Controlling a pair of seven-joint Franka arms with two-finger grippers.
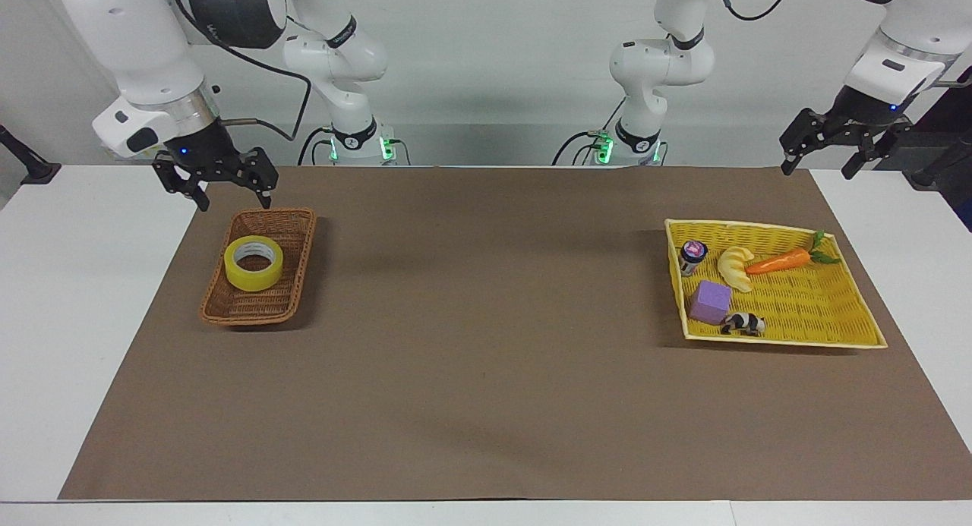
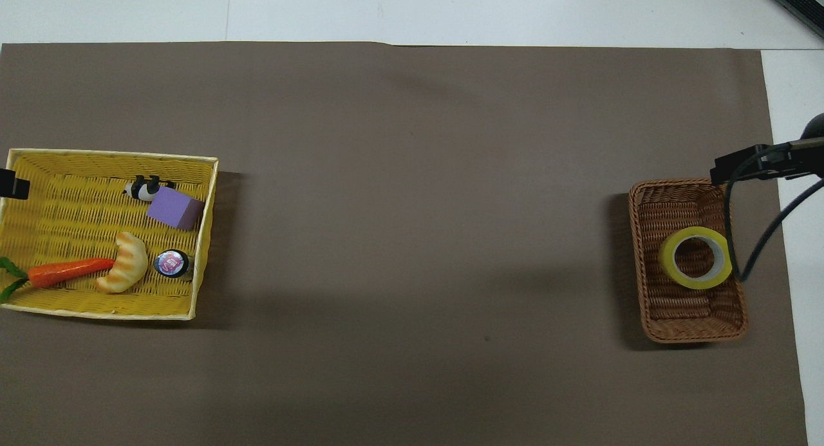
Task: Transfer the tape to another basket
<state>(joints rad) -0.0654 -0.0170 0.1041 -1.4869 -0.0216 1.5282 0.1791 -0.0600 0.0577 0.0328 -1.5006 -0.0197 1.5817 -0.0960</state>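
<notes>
One brown mat (image 1: 486,359), white table (image 1: 76,283)

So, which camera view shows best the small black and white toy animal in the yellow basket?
The facing view shows it best: the toy animal stands side-on, right against the purple block. In the overhead view the same toy animal is seen from above, close against the block, so its shape is harder to read.
</notes>
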